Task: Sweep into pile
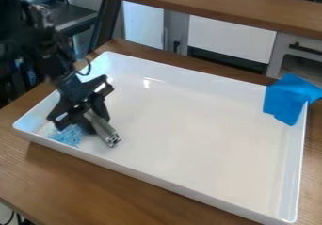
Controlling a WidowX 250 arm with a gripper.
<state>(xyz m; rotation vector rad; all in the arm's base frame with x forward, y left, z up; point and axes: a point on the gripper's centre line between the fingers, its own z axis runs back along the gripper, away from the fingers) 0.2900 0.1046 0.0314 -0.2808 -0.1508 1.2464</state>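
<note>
1. From where I stand, the job now looks like pushing the little blue and white bits (68,135) into one heap. They lie spread in a thin patch inside the white tray (189,141), in the corner that is across from the blue cloth (286,97).
2. To do it well, I think the grey bar (104,129) should go behind the bits, with its long side facing them. Then it can push like a little wall.
3. It should stay low, just touching the tray's floor. Too high, and bits may slip under it. Too hard, and it may scrape or twist.
4. Small, slow pushes seem best. A quick one could make the bits fly. The ones by the tray's wall may get stuck, so I would pull those out first.
5. The claw (93,117) is over that same corner of the tray, right beside the bits. It seems to be pinching the grey bar, so it is open only about as wide as the bar. The bar leans, with one end down near the tray's floor. I can't tell if that end touches.
</note>
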